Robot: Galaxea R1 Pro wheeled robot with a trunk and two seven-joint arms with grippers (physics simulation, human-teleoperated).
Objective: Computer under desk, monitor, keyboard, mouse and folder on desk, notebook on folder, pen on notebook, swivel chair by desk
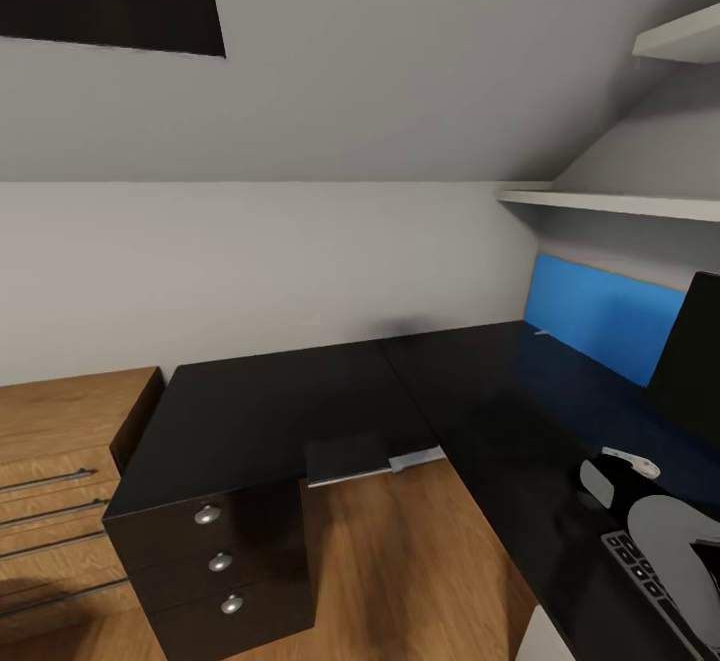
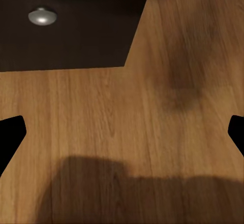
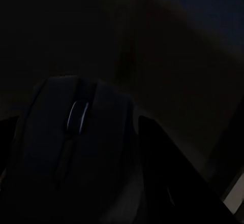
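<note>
The right hand (image 3: 81, 183) is hugging the mouse (image 3: 76, 132); letting go too high above the table (image 1: 300, 401) might bounce it off.

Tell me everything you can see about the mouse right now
The mouse shows close up in the right wrist view: a small, dark, rounded body with a matte, plastic look, a pale scroll wheel set in a groove between its two buttons. It sits between the dark fingers of the right gripper, over the glossy black desk. The picture is very dim, so whether the fingers press on it cannot be told.
</note>
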